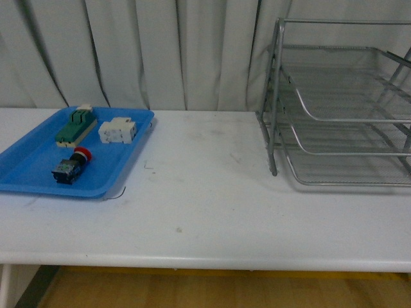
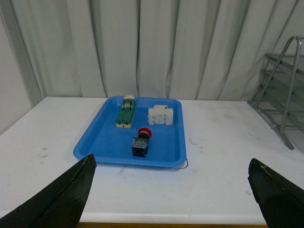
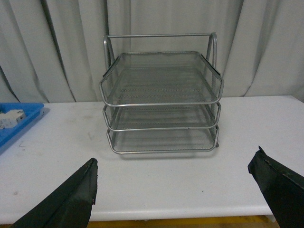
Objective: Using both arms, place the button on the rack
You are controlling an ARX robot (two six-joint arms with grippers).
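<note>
The button, red cap on a dark blocky body, lies on its side in the blue tray at the table's left; it also shows in the left wrist view. The silver wire-mesh rack with three tiers stands at the right, seen head-on in the right wrist view. My left gripper hangs open over the table's front edge, well short of the tray. My right gripper is open too, facing the rack from the front edge. Neither arm shows in the front view.
In the blue tray also lie a green-and-cream switch part and a white rectangular block. A thin wire loop pokes out at the tray's near corner. White curtains hang behind the white table.
</note>
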